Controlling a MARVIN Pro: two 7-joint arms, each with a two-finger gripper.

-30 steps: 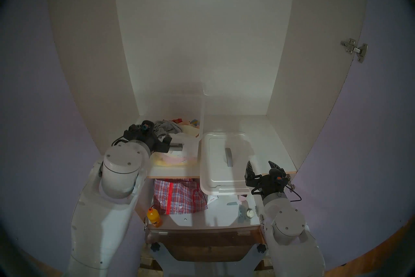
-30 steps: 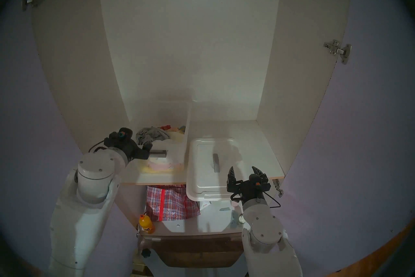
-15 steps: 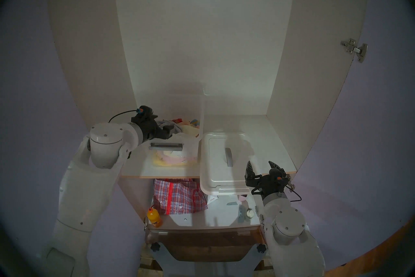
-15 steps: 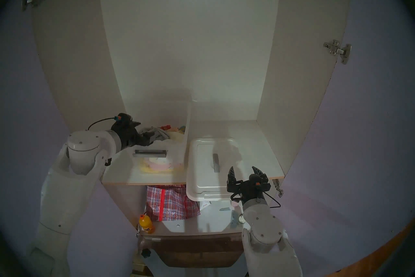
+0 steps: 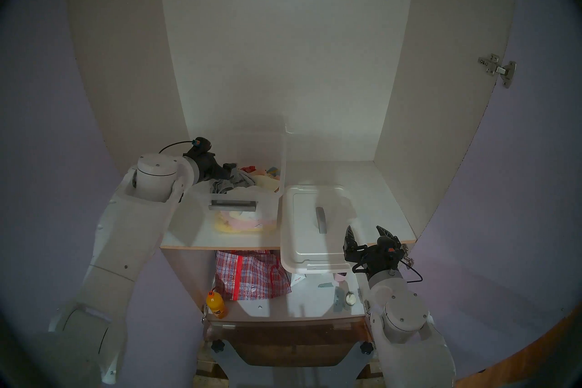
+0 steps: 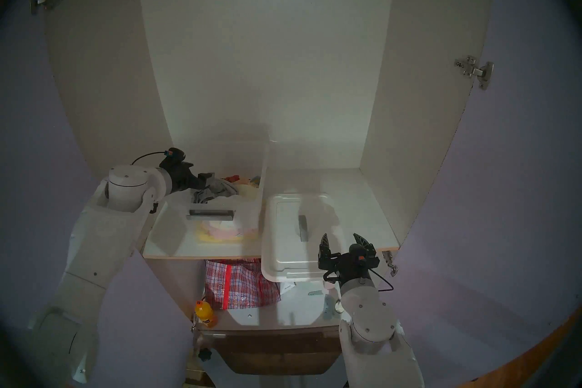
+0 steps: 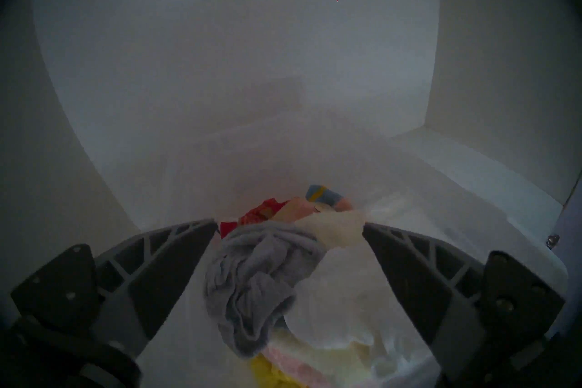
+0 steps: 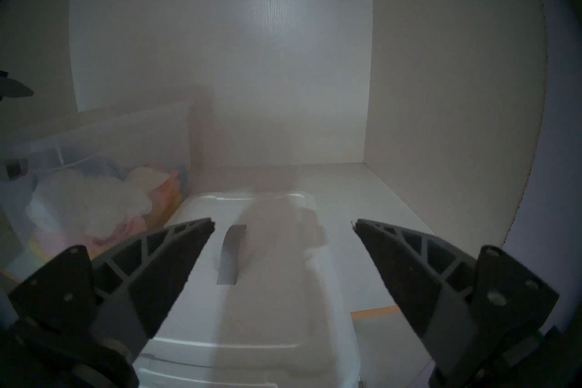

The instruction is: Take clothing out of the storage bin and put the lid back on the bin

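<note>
While the left gripper (image 7: 289, 225) hangs over the open storage bin (image 5: 270, 208) with its jaws spread wide and nothing between them, the right gripper (image 8: 283, 222) sits near the front edge of the cupboard shelf (image 5: 374, 185), equally wide apart and empty.

Directly below and between the left gripper's fingers (image 7: 176, 267) lies a crumpled grey garment (image 7: 261, 280), heaped on top of the other contents. Just to the right of that grey heap, under the right-hand finger, is the white clothing (image 7: 340, 308), thin and wrinkled, resting inside the bin; whether the finger touches it cannot be told. Beyond the fingertips, deeper in the bin, sit a red piece (image 7: 261, 212), a cream piece (image 7: 333, 228) and a blue-and-yellow item (image 7: 321, 193). Closer to the wrist than the grey garment, pink and yellow fabric (image 7: 283, 368) shows at the bottom of the wrist view. On the bin's near short side, below the left gripper in the head view, is the grey bar latch (image 5: 232, 205).

The lid (image 8: 267, 283) lies flat on the shelf straight ahead of and beneath the right gripper, to the right of the bin, with its near end overhanging the shelf edge. Its grey arched handle (image 8: 231, 252) lies ahead of the right gripper, closer to its left finger.

Under the shelf, lower than both grippers, are a red-and-blue checked bag (image 5: 252, 275) and an orange bottle (image 5: 216, 305).
</note>
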